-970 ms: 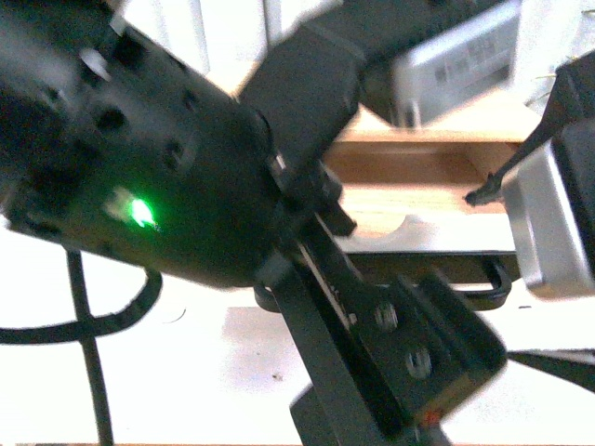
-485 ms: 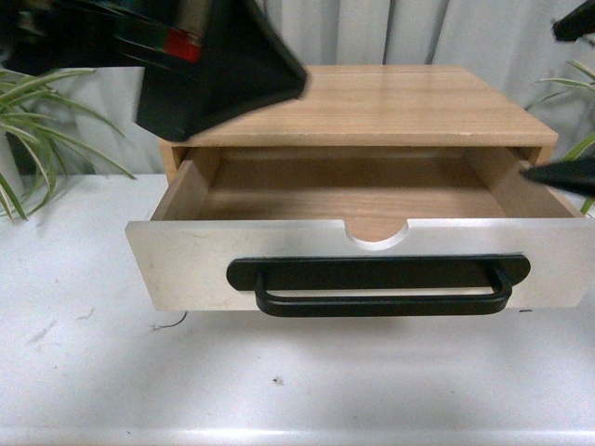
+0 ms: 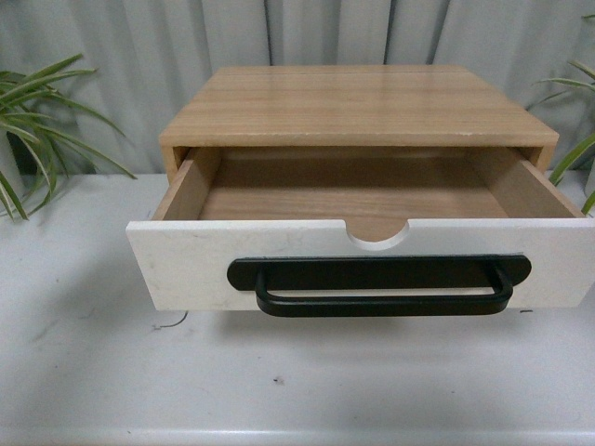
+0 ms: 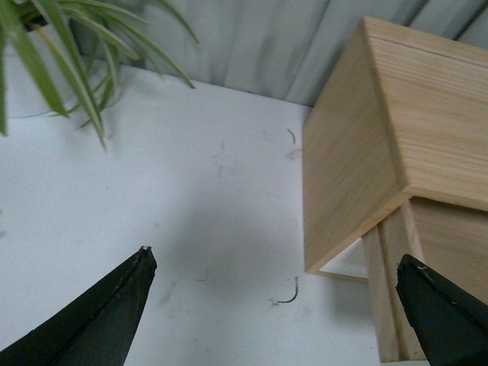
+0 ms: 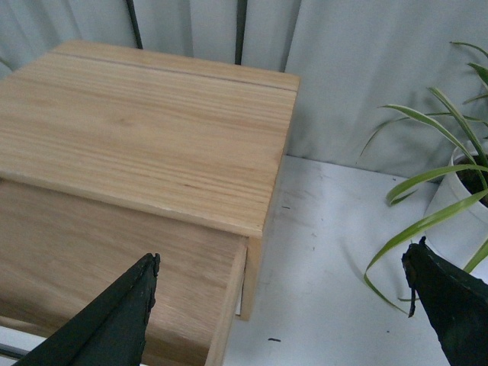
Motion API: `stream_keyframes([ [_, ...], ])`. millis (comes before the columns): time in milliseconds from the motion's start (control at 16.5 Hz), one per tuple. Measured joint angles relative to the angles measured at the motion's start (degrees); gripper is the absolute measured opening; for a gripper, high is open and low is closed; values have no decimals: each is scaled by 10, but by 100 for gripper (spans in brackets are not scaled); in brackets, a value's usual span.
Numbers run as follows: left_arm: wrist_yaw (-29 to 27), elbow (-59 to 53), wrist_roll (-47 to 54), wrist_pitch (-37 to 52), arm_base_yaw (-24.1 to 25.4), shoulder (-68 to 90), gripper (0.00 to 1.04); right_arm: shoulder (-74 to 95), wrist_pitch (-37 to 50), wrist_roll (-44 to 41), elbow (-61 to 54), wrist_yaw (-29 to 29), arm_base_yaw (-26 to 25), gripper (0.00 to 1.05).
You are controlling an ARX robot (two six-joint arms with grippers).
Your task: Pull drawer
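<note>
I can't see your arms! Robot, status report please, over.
Left gripper open, empty; right gripper open, empty. White-fronted wooden drawer with black bar handle stands pulled out. Leafy green plants off to both sides, nothing blocking.

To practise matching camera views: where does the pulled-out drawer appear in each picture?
Front: drawer centre, white front and black handle facing camera.
Left wrist: its wood emerging under the cabinet.
Right wrist: wooden interior emerging under the cabinet.
Shared landmark: cabinet top.
</note>
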Motion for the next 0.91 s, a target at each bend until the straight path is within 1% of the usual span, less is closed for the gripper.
stream_keyframes([
  [121,6,-18,4,-14,36,-43,98,-27,-3,34,-1,2,-5,98],
  [182,6,-18,12,-14,44,-56,98,-32,54,49,-19,28,-7,95],
  [242,6,-19,23,-14,46,-65,98,-57,160,66,-83,93,-7,81],
  [303,19,-72,52,134,47,-75,87,-86,200,74,-132,110,-7,70],
  [364,19,-130,70,212,38,-104,76,-121,205,80,-170,117,-7,57],
  [424,15,-176,81,265,26,-131,64,-156,205,83,-202,117,-7,44],
  [485,6,-197,87,284,20,-150,51,-183,210,83,-228,116,-7,33],
  [545,-53,-273,87,278,-32,-224,2,-251,214,85,-308,116,-7,2],
  [667,-56,-289,90,273,-49,-250,2,-276,210,85,-324,116,-7,2],
  [909,-63,-325,90,242,-45,-311,2,-337,182,85,-360,116,-7,2],
])
